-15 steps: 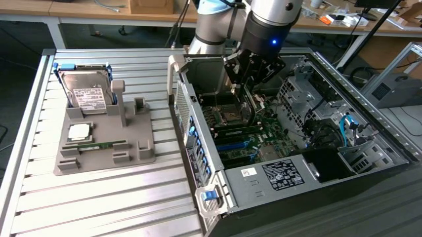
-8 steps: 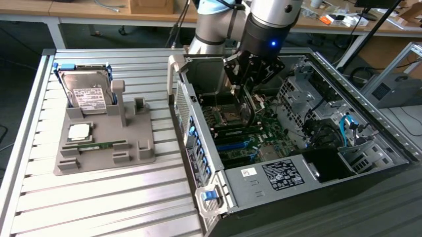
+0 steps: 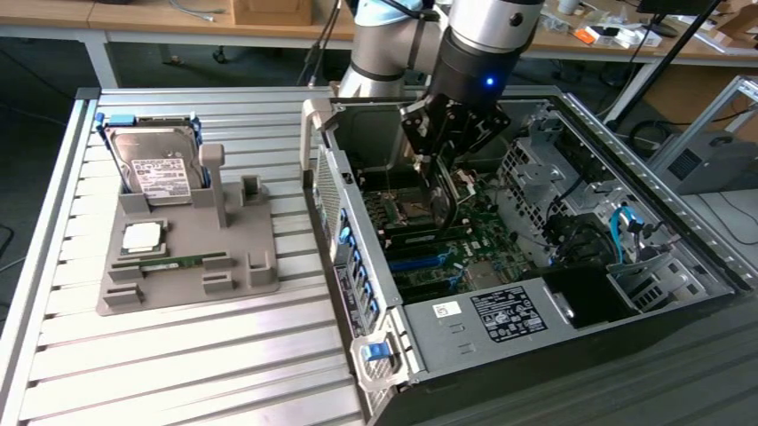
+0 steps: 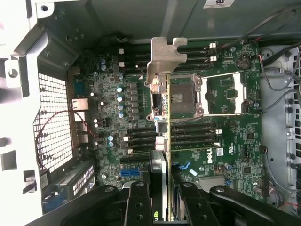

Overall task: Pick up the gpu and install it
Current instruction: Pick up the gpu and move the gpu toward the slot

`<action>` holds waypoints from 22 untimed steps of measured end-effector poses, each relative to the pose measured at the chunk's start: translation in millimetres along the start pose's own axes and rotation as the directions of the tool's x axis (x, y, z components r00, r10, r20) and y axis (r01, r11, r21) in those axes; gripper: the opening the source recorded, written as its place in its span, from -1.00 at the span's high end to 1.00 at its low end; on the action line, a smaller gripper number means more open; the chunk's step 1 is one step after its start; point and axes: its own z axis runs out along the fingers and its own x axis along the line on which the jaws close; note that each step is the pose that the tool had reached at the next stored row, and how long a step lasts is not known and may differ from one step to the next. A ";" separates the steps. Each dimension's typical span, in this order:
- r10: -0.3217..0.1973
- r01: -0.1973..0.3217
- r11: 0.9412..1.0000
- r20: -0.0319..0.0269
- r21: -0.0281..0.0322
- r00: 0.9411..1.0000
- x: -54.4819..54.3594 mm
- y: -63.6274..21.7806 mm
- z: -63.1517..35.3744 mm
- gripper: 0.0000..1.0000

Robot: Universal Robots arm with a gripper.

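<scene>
The gpu hangs edge-on between my fingers, its silver bracket at the far end and its board edge running over the green motherboard. My gripper is shut on the gpu. From the exterior view, the gripper is lowered into the open computer case, and the thin dark gpu points down from it toward the board's slots, close above them. Whether the card's lower edge touches a slot I cannot tell.
A grey fixture on the slatted table at the exterior view's left holds a hard drive, a CPU and a RAM stick. Inside the case are an empty CPU socket, drive cages and loose cables.
</scene>
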 end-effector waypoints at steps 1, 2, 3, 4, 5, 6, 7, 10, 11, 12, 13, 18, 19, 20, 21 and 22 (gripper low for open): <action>0.000 0.000 1.000 0.000 0.000 1.000 0.0 0.0 0.5 0.45; 0.000 0.000 1.000 0.000 0.000 1.000 0.0 0.0 0.9 0.45; 0.000 0.000 1.000 0.000 0.000 1.000 0.1 0.0 1.4 0.45; 0.000 0.000 1.000 0.000 0.000 1.000 0.0 0.0 1.8 0.45; 0.000 0.000 1.000 0.000 0.000 1.000 0.1 0.0 2.3 0.45; 0.000 0.000 1.000 0.000 0.000 1.000 0.1 -0.1 2.9 0.45; 0.000 0.000 1.000 0.000 0.000 1.000 0.1 -0.1 3.4 0.45; -0.004 0.004 1.000 0.000 0.000 1.000 0.1 -0.1 4.4 0.45; -0.006 0.006 1.000 0.000 0.000 1.000 0.0 -0.1 4.7 0.45; -0.007 0.007 1.000 0.000 0.000 1.000 -0.4 0.0 5.0 0.45; -0.007 0.007 1.000 0.000 0.000 1.000 -0.8 0.0 5.2 0.45; -0.010 0.010 1.000 0.000 0.000 1.000 -5.4 0.3 7.1 0.45; -0.010 0.010 1.000 0.000 0.000 1.000 -6.8 0.4 7.6 0.45; -0.010 0.010 1.000 0.000 0.000 1.000 -7.7 0.4 8.0 0.45; -0.011 0.011 1.000 0.000 0.000 1.000 -9.1 0.5 8.6 0.45; -0.011 0.011 1.000 0.000 0.000 1.000 -10.0 0.6 8.9 0.45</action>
